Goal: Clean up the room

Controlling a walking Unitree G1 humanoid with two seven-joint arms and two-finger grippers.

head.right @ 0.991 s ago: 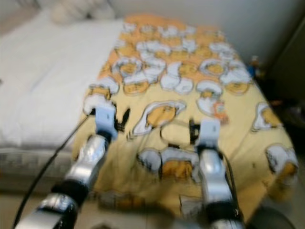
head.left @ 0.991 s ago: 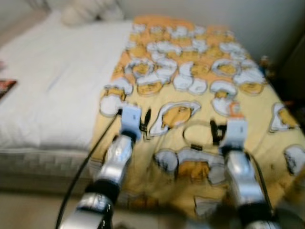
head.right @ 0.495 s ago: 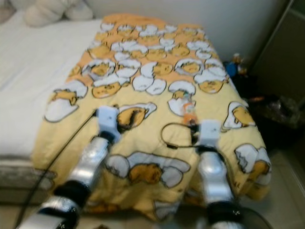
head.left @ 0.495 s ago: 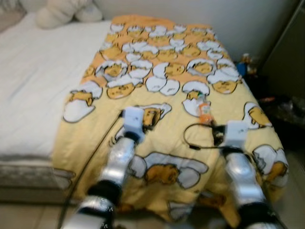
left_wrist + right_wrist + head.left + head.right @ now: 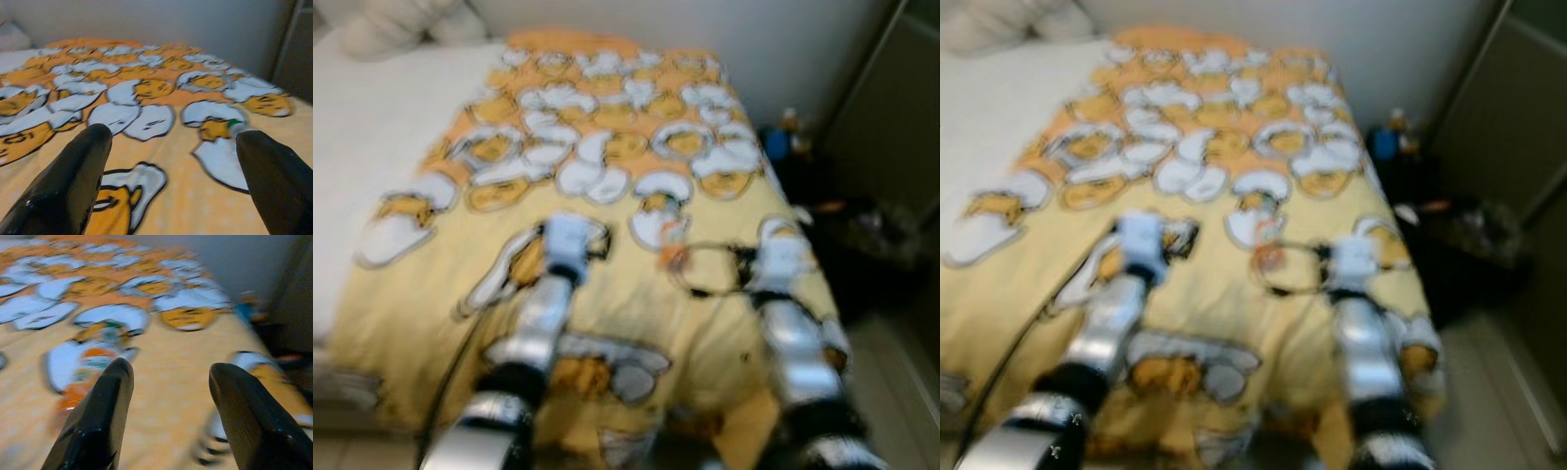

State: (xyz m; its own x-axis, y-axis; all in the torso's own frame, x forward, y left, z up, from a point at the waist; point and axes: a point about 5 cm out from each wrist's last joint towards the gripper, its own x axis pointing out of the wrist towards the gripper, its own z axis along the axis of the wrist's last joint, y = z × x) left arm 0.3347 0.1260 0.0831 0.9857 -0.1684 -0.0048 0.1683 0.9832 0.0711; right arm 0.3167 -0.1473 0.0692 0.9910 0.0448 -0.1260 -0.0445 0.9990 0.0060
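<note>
A plastic bottle (image 5: 674,241) with an orange label and a green cap lies on the yellow egg-print blanket (image 5: 607,147) covering the bed. My left gripper (image 5: 172,134) is held over the blanket, open, with nothing between its fingers. The bottle's green cap (image 5: 234,124) lies ahead of it, toward one finger. My right gripper (image 5: 171,366) is open too, hovering over the blanket near the bed's right edge. The bottle (image 5: 93,360) lies just ahead of it, off to one side. Both head views are blurred.
A white sheet (image 5: 352,137) and pale pillows (image 5: 401,24) take up the bed's left side. Right of the bed are a blue item (image 5: 776,145), dark clutter on the floor (image 5: 871,230) and a tall dark panel (image 5: 901,88). A black cable loop (image 5: 705,272) hangs by my right wrist.
The camera has swung right: the bed slid left in the picture and the floor clutter beside it came into sight. Both arms keep the same raised pose.
</note>
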